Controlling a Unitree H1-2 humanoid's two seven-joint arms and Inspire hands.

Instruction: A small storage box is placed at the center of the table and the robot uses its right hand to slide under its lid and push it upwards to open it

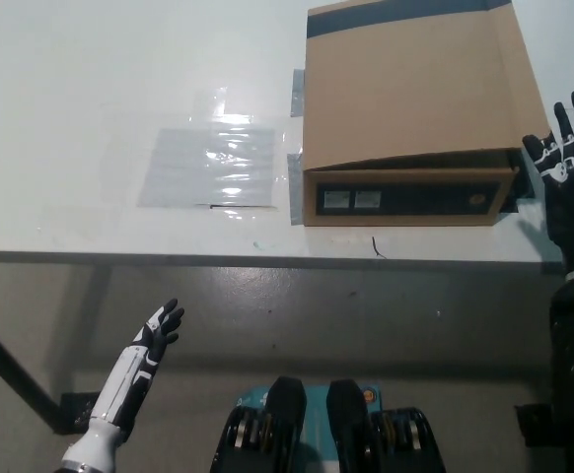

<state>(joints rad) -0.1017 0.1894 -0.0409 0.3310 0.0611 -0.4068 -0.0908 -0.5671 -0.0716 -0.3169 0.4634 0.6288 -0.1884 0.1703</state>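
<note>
storage box (pixel 410 113): cardboard, lid down, on white table (pixel 90 118) | right hand (pixel 563 158): black, fingers spread, empty, just beside box's right front corner | clear plastic sheet (pixel 213 166): left of box | left hand (pixel 157 330): white, open, empty, below table edge, well apart from box

The storage box (pixel 410 108) looks like matt brown cardboard, its lid smooth and plain, with a dark band along the far edge and a dark front panel carrying two small pale labels. The table (pixel 90 89) has a smooth white top with a faint sheen. A clear plastic sheet (pixel 213 163) lies glossy and crinkled near the front edge. The right hand (pixel 563 163) is matt black; the left hand (pixel 154 335) has a smooth white shell
</note>
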